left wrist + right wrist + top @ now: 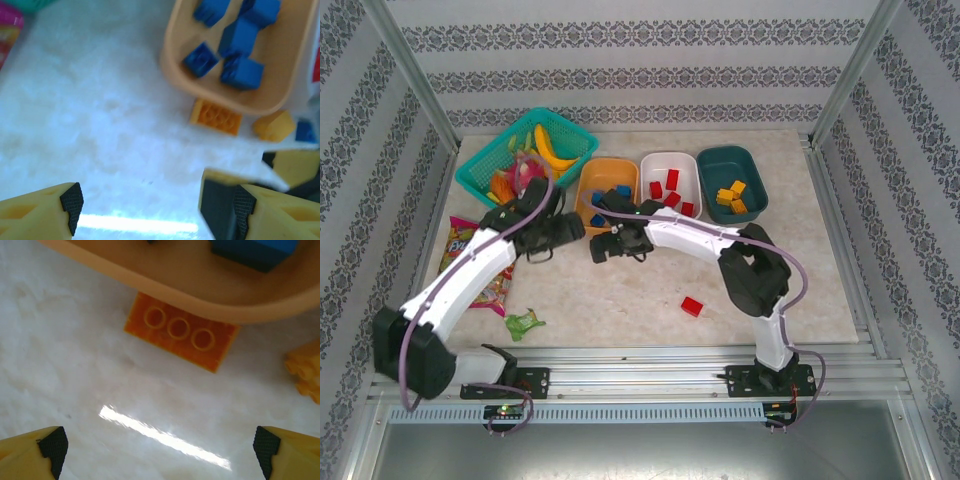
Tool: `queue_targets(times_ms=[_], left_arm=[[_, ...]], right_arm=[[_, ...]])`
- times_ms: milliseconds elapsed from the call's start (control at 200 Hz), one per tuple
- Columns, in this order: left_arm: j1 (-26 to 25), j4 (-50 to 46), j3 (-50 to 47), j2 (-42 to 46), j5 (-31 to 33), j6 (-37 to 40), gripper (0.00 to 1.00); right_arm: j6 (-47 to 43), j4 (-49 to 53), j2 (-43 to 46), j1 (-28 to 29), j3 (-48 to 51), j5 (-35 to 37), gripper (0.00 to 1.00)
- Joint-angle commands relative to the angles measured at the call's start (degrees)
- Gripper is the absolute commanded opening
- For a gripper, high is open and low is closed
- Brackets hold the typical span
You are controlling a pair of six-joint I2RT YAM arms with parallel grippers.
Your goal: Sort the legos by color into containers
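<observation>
A: Patterned walls (620,40) around a pale, stone-look table (620,290). From above, what's sorted?

B: Upper middle, three in a row: the orange tub (608,163) holds blue bricks (623,190), the white tub (670,156) red bricks (670,185), and the dark teal tub (720,165) yellow-orange bricks (732,195). One loose red brick (692,306) lies lower right of centre, well apart from the tubs. Both arms reach toward the orange tub's near edge.

A: Left wrist view?

B: It's blurred, so loosely: the left gripper (158,205) stands spread over bare table, nothing between its pads. At upper right is the orange tub. Just below its rim lies a flat orange brick (216,116), with a chunkier yellow brick (274,125) to its right.

A: And the right wrist?

B: The right gripper (159,445) is spread wide too, and empty. The flat orange brick sits upper centre, hollow side up, tucked against the tub wall.

A: How would it handle?

B: Light, stiff, slick plastic, I'd judge. It lies low, so the pads must go right down to the table. The tub crowds its far long edge, so taking it by the two ends looks safer.
</observation>
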State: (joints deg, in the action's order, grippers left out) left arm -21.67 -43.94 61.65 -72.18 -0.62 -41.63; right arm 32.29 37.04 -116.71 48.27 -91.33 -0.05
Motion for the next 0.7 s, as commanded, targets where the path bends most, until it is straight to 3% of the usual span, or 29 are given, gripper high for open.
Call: queue_targets(times_ms=[0, 280, 555, 694], left_arm=[[-0.2, 3.3, -5.9, 7.9, -1.5, -3.3, 0.82], [-0.1, 2.2, -13.7, 23.7, -0.1, -4.7, 0.86], [-0.1, -3.3, -13.7, 28.7, -0.7, -4.0, 0.86], [-0.1, -4.3, -13.8, 29.8, -1.2, -3.9, 0.86]], right_arm=[[8.2, 0.8, -3.1, 2.5, -4.5, 8.2, 0.97], [16.5, 2.5, -9.4, 3.2, -8.1, 17.2, 0.97], [20.1, 1.9, -14.2, 3.2, -11.0, 18.1, 0.97], [20.2, 0.8, -16.0, 3.2, -12.4, 18.9, 0.93]])
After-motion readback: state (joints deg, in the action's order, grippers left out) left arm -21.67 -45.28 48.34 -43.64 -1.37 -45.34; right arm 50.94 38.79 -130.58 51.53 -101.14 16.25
